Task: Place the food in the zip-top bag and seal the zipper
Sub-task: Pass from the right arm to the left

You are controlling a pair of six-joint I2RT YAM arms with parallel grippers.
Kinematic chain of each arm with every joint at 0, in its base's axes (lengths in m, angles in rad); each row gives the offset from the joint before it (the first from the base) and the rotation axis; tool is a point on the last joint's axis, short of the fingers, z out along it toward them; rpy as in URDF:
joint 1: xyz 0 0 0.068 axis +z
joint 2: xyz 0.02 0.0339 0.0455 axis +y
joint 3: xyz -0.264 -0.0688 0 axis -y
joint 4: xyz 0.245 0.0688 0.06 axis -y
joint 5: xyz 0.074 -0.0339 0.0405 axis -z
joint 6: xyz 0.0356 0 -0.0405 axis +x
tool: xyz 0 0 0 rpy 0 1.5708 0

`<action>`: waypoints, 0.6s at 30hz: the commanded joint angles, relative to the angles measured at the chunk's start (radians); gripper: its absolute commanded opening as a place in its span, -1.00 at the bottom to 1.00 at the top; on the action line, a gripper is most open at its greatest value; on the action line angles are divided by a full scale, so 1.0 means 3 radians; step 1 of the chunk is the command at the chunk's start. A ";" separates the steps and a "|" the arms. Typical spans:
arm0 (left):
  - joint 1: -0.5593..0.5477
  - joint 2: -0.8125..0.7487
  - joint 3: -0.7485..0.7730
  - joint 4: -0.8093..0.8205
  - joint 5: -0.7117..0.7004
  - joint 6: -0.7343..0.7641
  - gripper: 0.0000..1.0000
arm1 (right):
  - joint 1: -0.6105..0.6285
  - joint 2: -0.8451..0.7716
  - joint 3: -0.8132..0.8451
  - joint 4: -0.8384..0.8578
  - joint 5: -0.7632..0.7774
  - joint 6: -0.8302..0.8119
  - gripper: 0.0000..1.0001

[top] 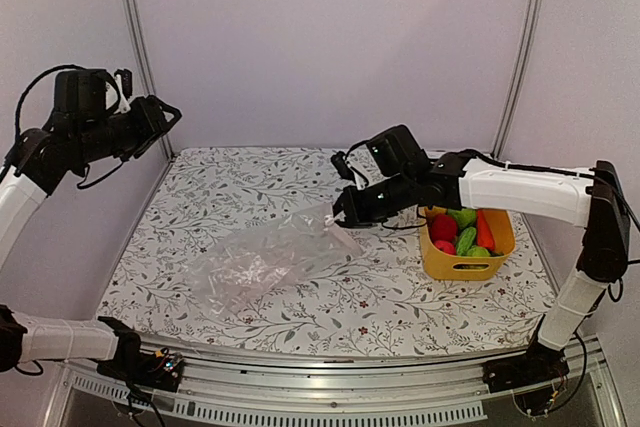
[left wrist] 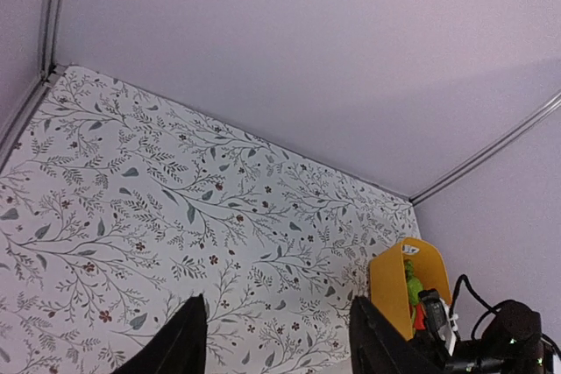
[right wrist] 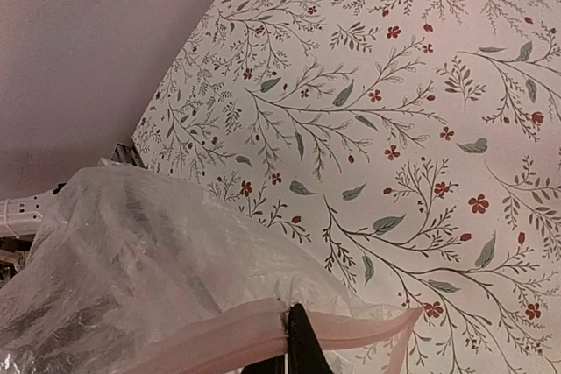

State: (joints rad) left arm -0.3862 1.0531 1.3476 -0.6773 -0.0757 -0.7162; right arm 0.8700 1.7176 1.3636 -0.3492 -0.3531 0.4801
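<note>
The clear crinkly zip-top bag point(top: 262, 262) hangs from my right gripper over the floral table, its mouth toward the right. My right gripper point(top: 344, 214) is shut on the mouth edge. In the right wrist view its dark fingertips point(right wrist: 298, 326) pinch the pinkish zipper point(right wrist: 210, 343) strip, with the bag point(right wrist: 131, 251) bulging to the left. The food point(top: 462, 232) sits in the yellow basket point(top: 440, 262): a red ball, green pieces and an orange carrot. My left gripper point(top: 168, 115) hangs high at the back left, open and holding nothing point(left wrist: 279, 300).
The basket point(left wrist: 391, 282) stands at the table's right side, just behind the right forearm. A purple back wall with metal frame posts point(top: 135, 47) encloses the table. The floral tablecloth point(top: 250, 182) covers the whole surface.
</note>
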 commanded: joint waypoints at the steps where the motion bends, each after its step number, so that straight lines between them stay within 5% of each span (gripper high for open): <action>1: -0.0184 -0.0028 -0.0172 0.0056 -0.0051 0.0235 0.06 | -0.0311 0.0024 -0.0147 0.0018 -0.0316 0.0618 -1.00; 13: -0.0687 0.0188 -0.0330 0.0177 0.0107 0.0224 -0.12 | -0.0502 0.0089 -0.0306 0.0102 -0.0562 0.1129 -1.00; 18: -0.1052 0.0543 -0.0238 0.0228 0.0071 0.0107 0.00 | -0.0503 0.0108 -0.0272 0.0197 -0.0628 0.1177 -1.00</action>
State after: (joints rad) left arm -0.6300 1.1435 1.2526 -0.6312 -0.0566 -0.6670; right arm 0.7162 1.7275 1.2800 -0.3283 -0.5079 0.8017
